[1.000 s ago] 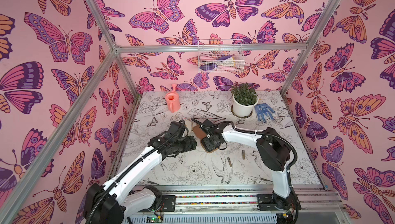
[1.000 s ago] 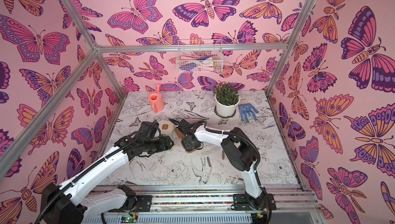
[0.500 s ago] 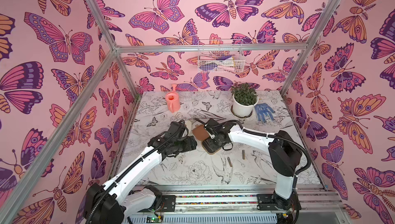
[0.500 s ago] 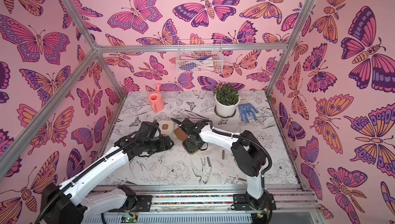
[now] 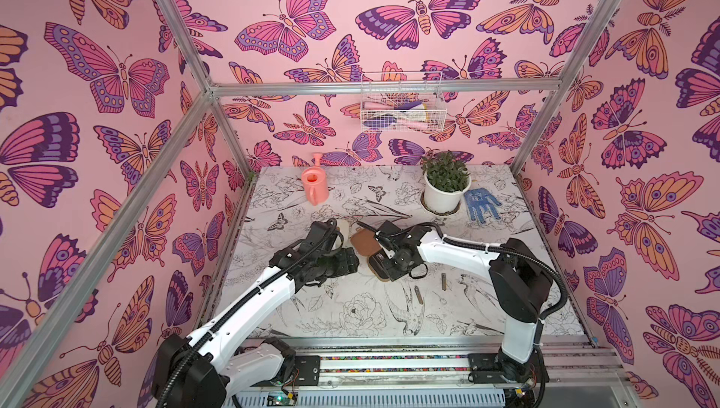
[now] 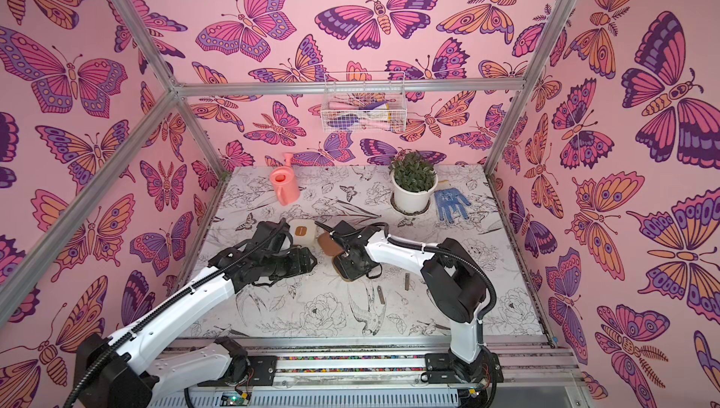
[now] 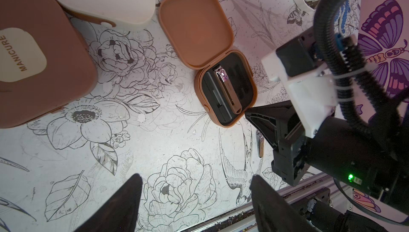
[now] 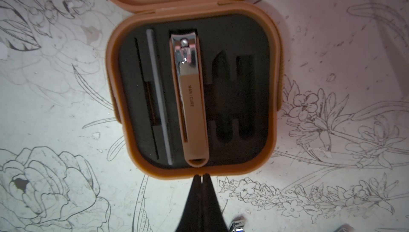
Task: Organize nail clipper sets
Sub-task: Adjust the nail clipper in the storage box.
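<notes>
An open tan-brown case (image 8: 274, 87) lies on the table, its lid (image 7: 195, 27) folded back. A nail clipper (image 8: 190, 100) and a slim file (image 8: 158, 100) sit in its black lining; two slots beside them are bare. My right gripper (image 8: 201, 176) is shut on nothing, with its tips at the case's front rim. A closed brown case (image 7: 39, 60) and a cream case (image 7: 106, 0) lie beside the lid. My left gripper (image 7: 197, 186) hovers open over bare table, left of the open case. Two loose metal tools (image 5: 418, 295) (image 5: 443, 281) lie near the right arm.
A pink watering can (image 5: 315, 188) stands at the back left. A potted plant (image 5: 446, 184) and a blue dotted glove (image 5: 481, 203) are at the back right. A wire basket (image 5: 401, 114) hangs on the back wall. The table's metal front rail (image 5: 389, 341) runs along the near edge.
My right gripper's jaws have closed over the open case, and that arm's elbow has swung to the right. The left arm has not moved.
</notes>
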`<move>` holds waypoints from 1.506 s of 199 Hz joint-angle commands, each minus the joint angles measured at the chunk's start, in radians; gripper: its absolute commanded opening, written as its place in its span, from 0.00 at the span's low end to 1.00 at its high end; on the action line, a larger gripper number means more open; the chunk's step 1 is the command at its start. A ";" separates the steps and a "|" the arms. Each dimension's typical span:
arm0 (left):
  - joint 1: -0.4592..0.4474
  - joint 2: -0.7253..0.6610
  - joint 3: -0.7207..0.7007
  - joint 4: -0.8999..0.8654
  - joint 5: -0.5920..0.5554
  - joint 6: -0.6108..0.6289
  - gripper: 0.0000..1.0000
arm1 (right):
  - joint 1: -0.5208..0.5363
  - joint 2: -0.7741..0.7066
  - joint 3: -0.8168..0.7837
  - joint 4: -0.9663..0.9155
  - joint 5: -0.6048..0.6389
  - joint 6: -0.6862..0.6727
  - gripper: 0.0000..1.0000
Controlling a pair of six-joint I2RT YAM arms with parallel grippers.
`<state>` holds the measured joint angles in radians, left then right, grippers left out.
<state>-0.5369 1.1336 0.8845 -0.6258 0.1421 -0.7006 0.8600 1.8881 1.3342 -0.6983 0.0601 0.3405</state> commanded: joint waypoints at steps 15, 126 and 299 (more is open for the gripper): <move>0.003 0.007 -0.010 -0.005 0.001 -0.006 0.79 | 0.002 0.023 0.008 0.000 -0.026 0.012 0.01; 0.003 0.005 -0.013 -0.006 0.001 -0.004 0.79 | 0.006 0.152 0.020 0.011 -0.017 0.025 0.00; 0.002 0.011 0.002 -0.006 0.013 -0.005 0.79 | -0.001 -0.158 0.026 -0.077 0.079 0.025 0.20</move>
<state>-0.5369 1.1393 0.8845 -0.6254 0.1425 -0.7006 0.8642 1.8256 1.3674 -0.7315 0.0994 0.3588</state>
